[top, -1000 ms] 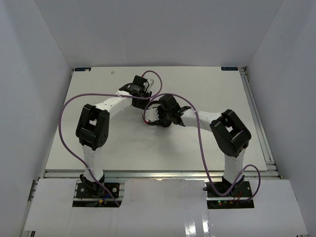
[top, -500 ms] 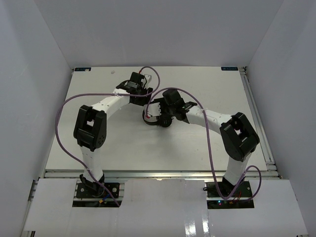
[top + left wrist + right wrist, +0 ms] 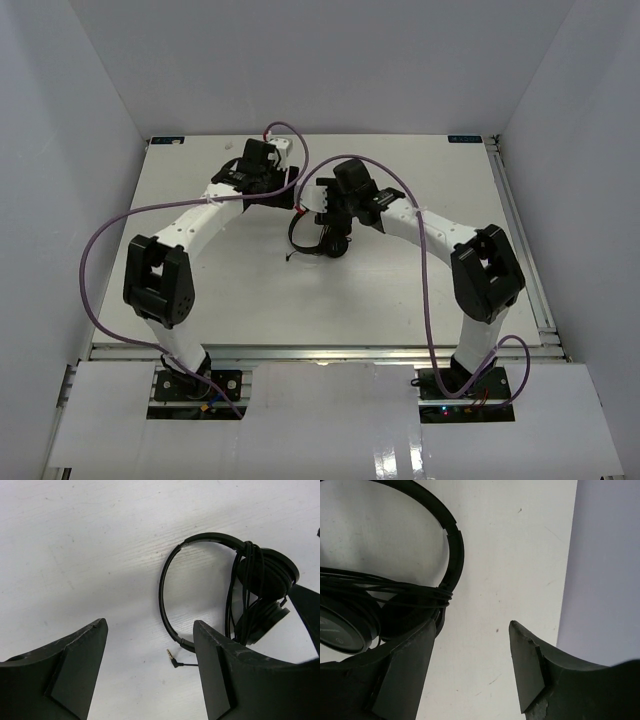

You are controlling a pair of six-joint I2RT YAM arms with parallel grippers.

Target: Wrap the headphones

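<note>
Black headphones, cable wound around them

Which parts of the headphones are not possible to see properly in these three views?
- Left wrist view: a finger of the left claw covers part of the lower earcup of the headphones.
- Right wrist view: the left and top edges cut the headphones off.
- Top view: the right arm hides part of them; the cable turns are too small to count.
</note>
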